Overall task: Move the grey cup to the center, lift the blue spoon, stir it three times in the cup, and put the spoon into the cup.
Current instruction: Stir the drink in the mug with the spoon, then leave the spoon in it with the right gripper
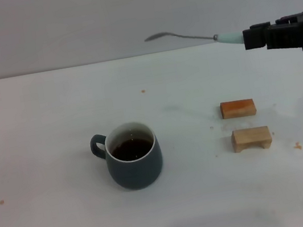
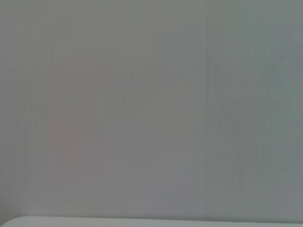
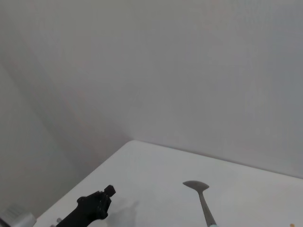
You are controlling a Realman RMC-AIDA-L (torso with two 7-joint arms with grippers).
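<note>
The grey cup (image 1: 133,156) stands upright near the middle of the white table (image 1: 44,125), with its handle to the left and dark brown liquid inside. My right gripper (image 1: 250,37) is at the upper right, high above the table and shut on the pale blue handle of the blue spoon (image 1: 185,37). The spoon lies about level, with its metal bowl pointing left, well above and to the right of the cup. The spoon's bowl and neck also show in the right wrist view (image 3: 202,201). My left gripper (image 3: 92,209) shows only as a dark shape far off in the right wrist view.
Two small wooden blocks lie right of the cup, an orange one (image 1: 238,108) and a pale one (image 1: 251,138) in front of it. A few crumbs dot the table. The left wrist view shows only a plain wall.
</note>
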